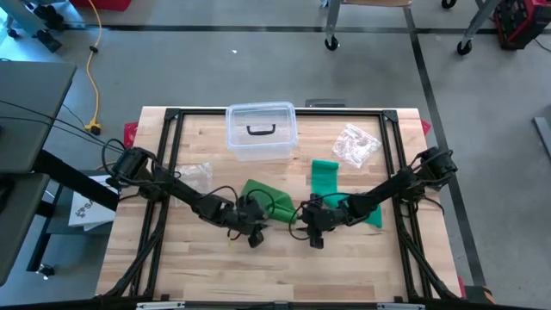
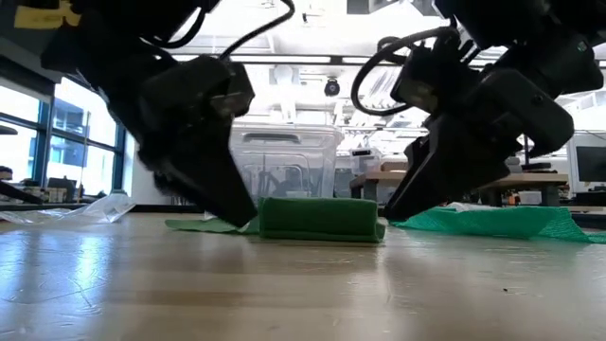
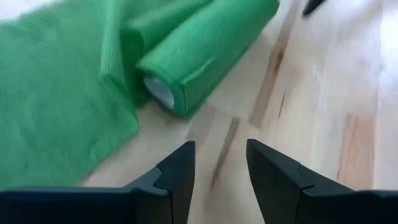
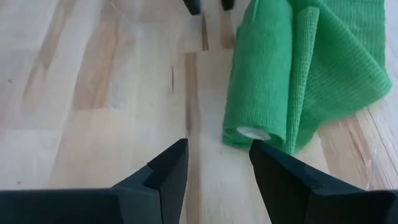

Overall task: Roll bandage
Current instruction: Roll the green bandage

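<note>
While the wooden table (image 1: 172, 267) carries everything, the one green bandage (image 1: 284, 209) lies at its middle, between my two grippers: a partly wound roll (image 2: 320, 218) with loose tail trailing to the back left. It looks light, soft and clingy, likely to squash or unwind, so I judge the firm ends of the roll around its one pale core (image 4: 255, 132) are the best places to hold. My left gripper (image 3: 219, 163) sits just left of the roll, fingers parted, holding nothing. My right gripper (image 4: 217, 160), just right, is likewise parted and empty. Farther off: one clear lidded box (image 1: 260, 131) and two crumpled plastic wrappers (image 1: 355, 145).
</note>
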Controlling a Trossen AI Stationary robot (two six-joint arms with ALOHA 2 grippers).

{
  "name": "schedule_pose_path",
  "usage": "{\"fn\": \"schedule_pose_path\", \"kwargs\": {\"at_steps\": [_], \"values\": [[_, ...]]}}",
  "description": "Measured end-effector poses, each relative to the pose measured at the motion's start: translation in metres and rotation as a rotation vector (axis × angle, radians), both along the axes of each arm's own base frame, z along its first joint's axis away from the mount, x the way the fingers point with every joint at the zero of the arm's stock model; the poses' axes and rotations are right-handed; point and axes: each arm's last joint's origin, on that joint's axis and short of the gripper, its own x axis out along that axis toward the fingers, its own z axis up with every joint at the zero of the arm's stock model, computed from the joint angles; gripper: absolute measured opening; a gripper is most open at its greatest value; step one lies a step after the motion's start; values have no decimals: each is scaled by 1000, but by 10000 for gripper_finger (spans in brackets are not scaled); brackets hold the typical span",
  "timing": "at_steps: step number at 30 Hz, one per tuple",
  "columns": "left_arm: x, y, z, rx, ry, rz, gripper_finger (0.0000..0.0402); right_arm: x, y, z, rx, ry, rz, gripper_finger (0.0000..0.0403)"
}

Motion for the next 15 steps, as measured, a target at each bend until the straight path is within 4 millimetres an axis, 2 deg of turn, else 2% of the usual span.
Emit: {"fn": "schedule_pose_path", "kwargs": {"at_steps": [4,7,15], "values": [[-1,-4,3,113,-68,48,140,1,0,-3,2,0,-1,169],[3,-1,6,181,-128,121,140,1,0,-3,2,-1,-1,169],[15,21,7,48,-137,134,140,1,1,-3,1,-7,1,169]]}}
